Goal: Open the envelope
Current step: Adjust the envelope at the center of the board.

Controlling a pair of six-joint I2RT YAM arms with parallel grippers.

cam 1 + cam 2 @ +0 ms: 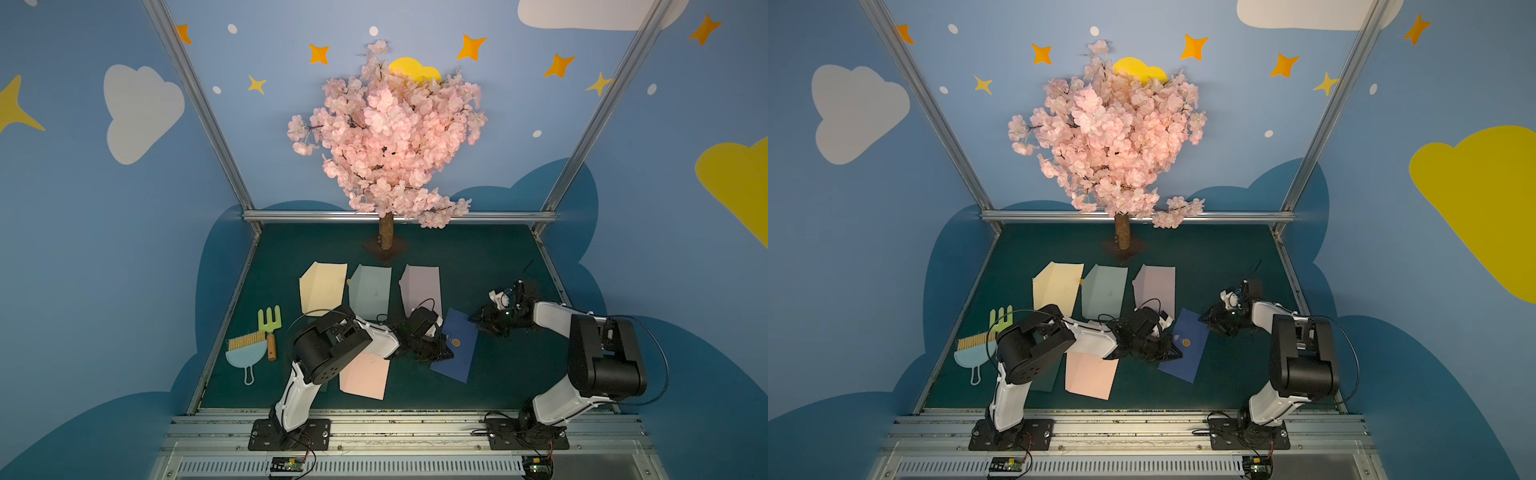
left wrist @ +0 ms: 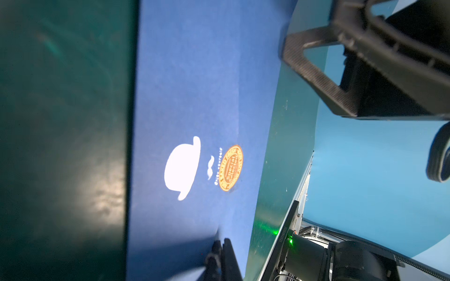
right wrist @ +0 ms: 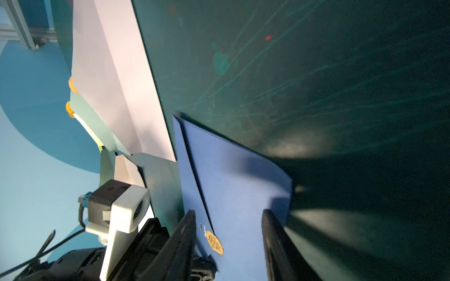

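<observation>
In front of the blossom tree [image 1: 385, 235], the navy envelope [image 1: 457, 359] lies pinned under the closed, empty left gripper [image 2: 220, 243], and the right gripper's [image 3: 229, 211] half-parted jaws straddle its flap, which may tear if the gold seal [image 3: 214, 242] holds.

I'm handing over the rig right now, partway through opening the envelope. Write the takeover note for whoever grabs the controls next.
Left hand: shut, tips down on the dark blue envelope, apparently pinning it.
Right hand: open, jaws either side of the flap edge near the gold seal, gripping nothing.
Envelope: flat on the green mat between the two arms, seal side up.
Done: envelope held down, right hand lined up at the flap.
Left: the flap lies closed under the seal; catch its edge and lift it open.
</observation>
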